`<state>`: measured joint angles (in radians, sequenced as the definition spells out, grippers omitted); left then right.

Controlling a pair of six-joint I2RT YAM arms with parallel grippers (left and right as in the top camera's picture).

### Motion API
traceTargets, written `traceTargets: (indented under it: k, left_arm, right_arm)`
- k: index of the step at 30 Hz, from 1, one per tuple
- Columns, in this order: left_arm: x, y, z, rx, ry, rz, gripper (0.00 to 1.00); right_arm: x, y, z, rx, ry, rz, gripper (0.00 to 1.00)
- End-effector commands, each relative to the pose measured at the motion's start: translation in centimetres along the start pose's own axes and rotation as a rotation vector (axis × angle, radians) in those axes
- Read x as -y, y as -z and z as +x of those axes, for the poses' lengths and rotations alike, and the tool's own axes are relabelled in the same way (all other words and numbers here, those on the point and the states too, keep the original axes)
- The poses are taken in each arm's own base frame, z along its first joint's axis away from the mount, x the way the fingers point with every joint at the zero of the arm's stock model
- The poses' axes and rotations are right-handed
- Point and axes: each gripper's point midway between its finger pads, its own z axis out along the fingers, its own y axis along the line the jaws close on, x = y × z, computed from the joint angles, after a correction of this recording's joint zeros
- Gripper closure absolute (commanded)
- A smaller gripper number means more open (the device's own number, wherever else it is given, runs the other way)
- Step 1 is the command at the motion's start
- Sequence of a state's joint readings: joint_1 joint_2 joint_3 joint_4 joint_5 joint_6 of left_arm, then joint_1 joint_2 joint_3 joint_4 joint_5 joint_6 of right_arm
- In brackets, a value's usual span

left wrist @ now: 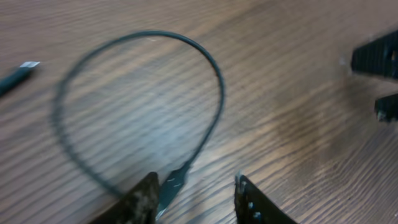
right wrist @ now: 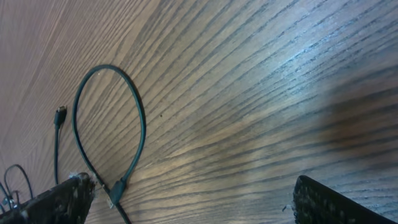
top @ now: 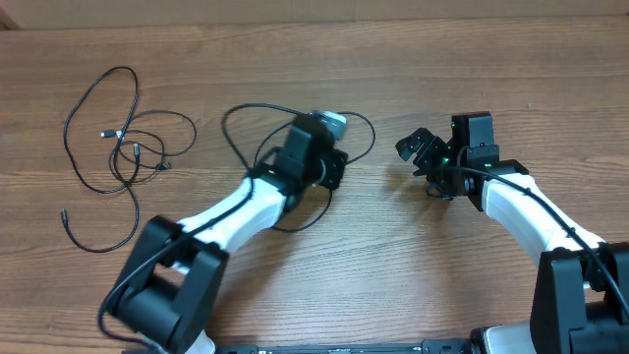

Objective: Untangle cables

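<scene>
Overhead has your tangled cables (top: 128, 147) in the upper left of the frame, well apart from the right arm. It's a knot of thin black loops with a silver tip in the middle. One more cable (top: 257, 107) lies mid-frame on the wooden surface (top: 511, 59), looping around the head of the left arm (top: 246, 202).

In the left wrist view the left jaws are apart, not clamped on anything. A cable plug (left wrist: 173, 183) lies flat on the surface between them, just beside the lower-left finger, and its cord (left wrist: 214, 81) curls up into a round loop above. A silver-tipped end (left wrist: 18, 73) peeks in at the left edge.

The right jaws are spread wide with nothing between them, sitting right of centre in the overhead shot. The right wrist view catches a cable loop (right wrist: 140, 124) at the left of the frame, with its connector (right wrist: 116, 186) close to the lower-left finger. Another small plug end (right wrist: 60, 115) sits further left.
</scene>
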<state>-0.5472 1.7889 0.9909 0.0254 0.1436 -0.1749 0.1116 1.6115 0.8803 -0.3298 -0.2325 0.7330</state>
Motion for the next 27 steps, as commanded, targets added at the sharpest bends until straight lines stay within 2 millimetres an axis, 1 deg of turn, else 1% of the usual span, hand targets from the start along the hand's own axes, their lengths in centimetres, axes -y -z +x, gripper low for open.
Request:
traceTargets:
  k: [1,3,6,7,9,13,14,16,17,18,19,21,22,24,27]
  left_arm:
    - [1.2,-2.3,0.9,-0.005,-0.128,0.026,0.56]
    - [0.5,-3.1,1.1,0.000,-0.134,-0.009,0.56]
    - [-1.3,-4.0,1.5,0.005,-0.133,-0.101,0.54]
    - [-1.4,-4.4,1.6,0.007,-0.133,-0.102,0.51]
    - [-1.4,-5.0,2.1,0.005,-0.133,-0.091,0.48]
    - [-1.3,-6.2,4.1,-0.048,-0.129,-0.067,0.49]
    - [-1.2,-6.4,4.7,-0.069,-0.127,-0.054,0.51]
    - [-1.3,-6.6,5.5,-0.094,-0.124,-0.051,0.61]
    - [-1.3,-6.6,5.6,-0.096,-0.124,-0.052,0.69]
    - [-1.4,-6.6,5.6,-0.098,-0.124,-0.056,0.84]
    - [-1.5,-6.6,5.6,-0.096,-0.123,-0.061,0.95]
    - [-1.9,-6.5,5.2,-0.084,-0.124,-0.081,0.96]
    - [-2.2,-6.2,4.6,-0.069,-0.126,-0.107,0.96]
    - [-2.7,-5.1,3.0,-0.029,-0.130,-0.158,0.96]
    - [-2.7,-3.0,0.3,0.035,-0.132,-0.193,0.96]
  right_arm:
    - [0.1,-0.2,0.1,-0.005,-0.006,-0.001,0.00]
    - [0.1,-0.2,0.1,-0.005,-0.005,-0.001,0.00]
    - [0.1,-0.2,0.1,-0.005,-0.006,-0.001,0.00]
    - [0.1,-0.2,0.1,-0.005,-0.006,-0.001,0.00]
    - [0.1,-0.2,0.1,-0.005,-0.005,-0.001,0.00]
    - [0.1,-0.2,0.1,-0.005,-0.006,-0.001,0.00]
    - [0.1,-0.2,0.1,-0.005,-0.005,-0.001,0.00]
    - [0.1,-0.2,0.1,-0.005,-0.006,-0.001,0.00]
    - [0.1,-0.2,0.1,-0.005,-0.006,-0.001,0.00]
    - [0.1,-0.2,0.1,-0.005,-0.006,-0.001,0.00]
    - [0.1,-0.2,0.1,-0.005,-0.006,-0.001,0.00]
    - [0.1,-0.2,0.1,-0.005,-0.006,-0.001,0.00]
    - [0.1,-0.2,0.1,-0.005,-0.006,-0.001,0.00]
    - [0.1,-0.2,0.1,-0.005,-0.006,-0.001,0.00]
    - [0.1,-0.2,0.1,-0.005,-0.006,-0.001,0.00]
